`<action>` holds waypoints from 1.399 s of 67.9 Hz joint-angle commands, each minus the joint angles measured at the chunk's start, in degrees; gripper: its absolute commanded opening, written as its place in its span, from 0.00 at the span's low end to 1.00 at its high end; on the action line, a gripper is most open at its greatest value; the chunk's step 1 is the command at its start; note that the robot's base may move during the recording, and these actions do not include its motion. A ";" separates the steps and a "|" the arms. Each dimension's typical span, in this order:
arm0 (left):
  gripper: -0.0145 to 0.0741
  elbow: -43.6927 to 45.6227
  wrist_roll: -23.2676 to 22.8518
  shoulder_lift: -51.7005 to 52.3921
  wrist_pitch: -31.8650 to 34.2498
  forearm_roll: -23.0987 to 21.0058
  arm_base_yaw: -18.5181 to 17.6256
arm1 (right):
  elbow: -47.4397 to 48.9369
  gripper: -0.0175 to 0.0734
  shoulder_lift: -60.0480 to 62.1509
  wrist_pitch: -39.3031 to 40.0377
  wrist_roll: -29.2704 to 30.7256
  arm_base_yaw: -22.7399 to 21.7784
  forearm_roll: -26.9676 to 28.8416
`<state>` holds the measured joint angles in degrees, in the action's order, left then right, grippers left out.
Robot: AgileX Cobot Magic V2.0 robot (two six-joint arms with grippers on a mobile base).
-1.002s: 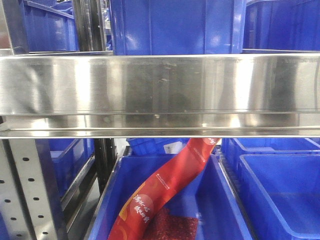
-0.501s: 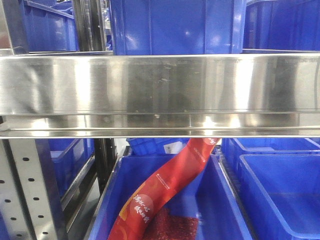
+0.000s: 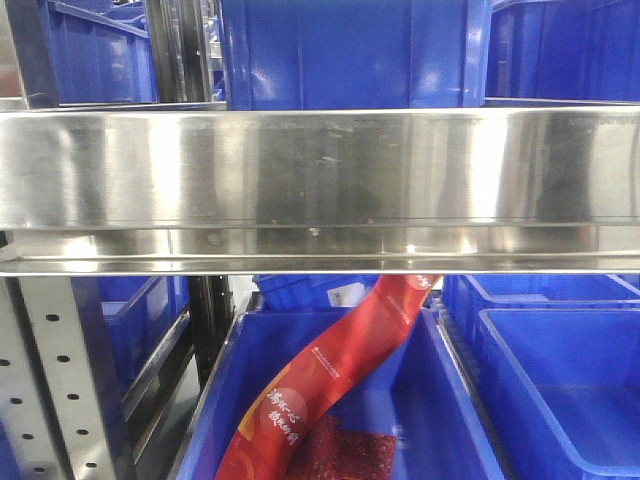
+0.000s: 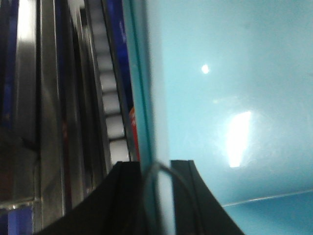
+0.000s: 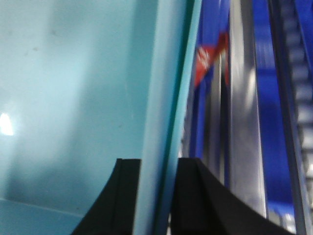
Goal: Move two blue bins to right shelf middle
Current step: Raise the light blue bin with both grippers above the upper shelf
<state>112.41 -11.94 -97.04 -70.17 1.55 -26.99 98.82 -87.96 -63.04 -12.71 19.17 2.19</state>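
1. The pale sky-blue bin (image 4: 230, 98) fills both wrist views at close range; its smooth inner wall (image 5: 63, 98) and a strip of its floor show, and it does not appear in the front view at all. Only one such bin can be made out.
2. The left gripper (image 4: 156, 196) straddles the bin's rim, one dark finger (image 4: 122, 196) outside the wall and the other inside, closed against the wall between them.
3. The right gripper (image 5: 159, 196) grips the opposite rim the same way, its fingers (image 5: 122, 196) pressed to either side of the thin wall.
4. Beside the bin, both wrist views show blurred steel shelf rails (image 5: 242, 98) and royal-blue crates.
5. In the front view a broad steel shelf beam (image 3: 320, 170) spans the frame, with royal-blue crates (image 3: 350, 50) above it.
6. Below the beam, an open royal-blue crate (image 3: 440, 400) holds a red printed bag (image 3: 330, 380) leaning diagonally; another empty-looking crate (image 3: 560, 380) sits just beside it on the right.
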 commanded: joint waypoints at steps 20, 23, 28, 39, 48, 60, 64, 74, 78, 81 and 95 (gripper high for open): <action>0.04 0.93 0.77 -4.17 0.21 -1.15 -0.25 | -4.38 0.02 -4.10 3.36 0.17 -0.14 -4.09; 0.06 0.93 0.77 -4.31 0.21 -1.15 -0.25 | -4.38 0.02 -4.35 3.36 0.17 -0.14 -4.09; 0.14 0.93 0.77 -4.57 0.21 -1.15 -0.25 | -4.38 0.04 -4.38 3.36 0.17 -0.14 -4.09; 0.49 0.93 0.77 -4.57 0.21 -1.15 -0.25 | -4.38 0.32 -4.38 3.47 0.17 -0.14 -4.09; 0.76 0.93 0.77 -4.57 0.21 -1.15 -0.25 | -4.38 0.64 -4.38 3.47 0.17 -0.14 -4.09; 0.84 0.93 0.77 -3.05 0.21 -1.55 -0.25 | -4.27 0.82 -2.65 3.47 0.17 -0.14 -4.18; 0.83 0.93 1.02 -1.68 0.21 -1.55 -0.25 | -4.27 0.80 -1.45 3.47 0.17 -0.14 -4.18; 0.77 0.93 1.40 2.73 0.21 -0.45 -0.25 | -4.27 0.70 3.30 3.47 0.17 -0.14 -4.83; 0.69 0.93 1.40 4.89 0.21 0.81 -0.25 | -4.27 0.60 5.52 3.47 0.17 -0.14 -5.68; 0.62 0.93 1.40 6.25 0.21 1.71 -0.25 | -4.27 0.51 7.49 3.24 0.17 -0.14 -6.47; 0.08 -5.31 1.40 14.12 0.21 5.25 -0.25 | -8.82 0.01 16.13 3.20 0.17 -0.14 -11.56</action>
<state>110.28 -10.74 -85.97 -70.25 5.33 -26.99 92.67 -75.41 -60.21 -12.71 19.17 -6.32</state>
